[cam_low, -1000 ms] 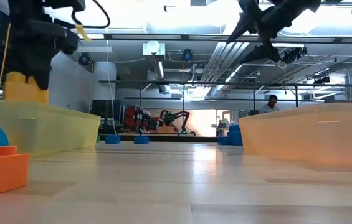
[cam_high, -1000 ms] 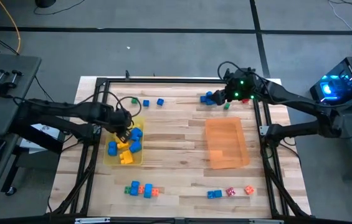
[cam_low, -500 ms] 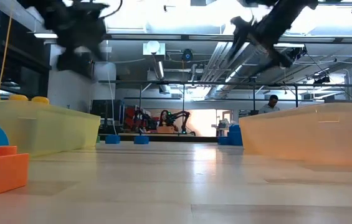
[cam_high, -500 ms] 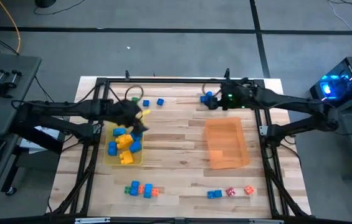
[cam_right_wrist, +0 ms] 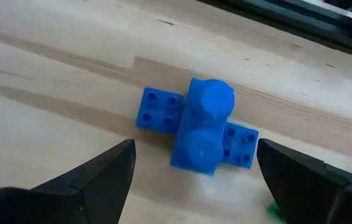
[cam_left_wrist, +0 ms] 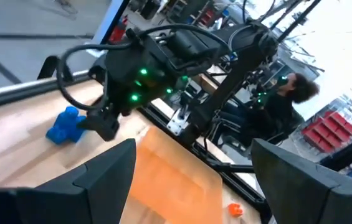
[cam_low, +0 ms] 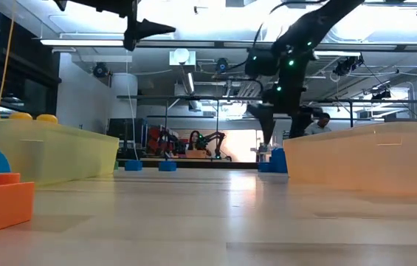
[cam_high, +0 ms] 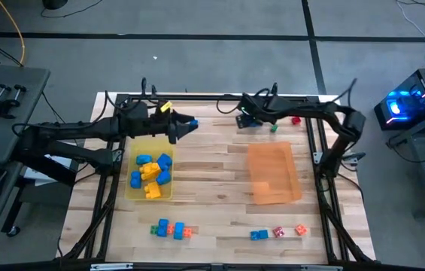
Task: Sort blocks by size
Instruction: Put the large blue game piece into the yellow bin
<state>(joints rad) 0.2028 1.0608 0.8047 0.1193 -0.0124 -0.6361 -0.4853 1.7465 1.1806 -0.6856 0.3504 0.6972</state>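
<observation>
Blocks, toy plastic, assorted sizes, spread over a wooden table [cam_high: 212, 173].

Sorted lot: several large blue and yellow blocks lie piled in the yellow tray [cam_high: 150, 192] at the left, presumably the bin for the bigger pieces. The orange tray [cam_high: 273, 174] at centre-right shows nothing in it that can be made out; it is judged to be meant for the small cubes.

Unsorted lots:
- Blue block cluster [cam_right_wrist: 200, 130] at the far edge, centre-right: a large round-studded piece lying between two small blue cubes.
- Near-left group [cam_high: 171, 229]: blue pieces with an orange one.
- Near-right group [cam_high: 278, 233]: two small blue cubes, then small red and orange cubes.
- Small red piece [cam_high: 295, 120] and green piece [cam_high: 274, 128] at the far right.

Right gripper [cam_high: 244, 120]: fingers spread wide and holding nothing, positioned over the blue cluster, which sits framed between them in the right wrist view. Judged lined up for a pick; no contact visible.

Left gripper [cam_high: 189, 124]: fingers apart and empty, raised beyond the far edge of the yellow tray and pointing toward the table's centre. Its place beside the tray suits a release into it, though that is inference.

Status: sorting partly done; most small cubes not yet collected.
</observation>
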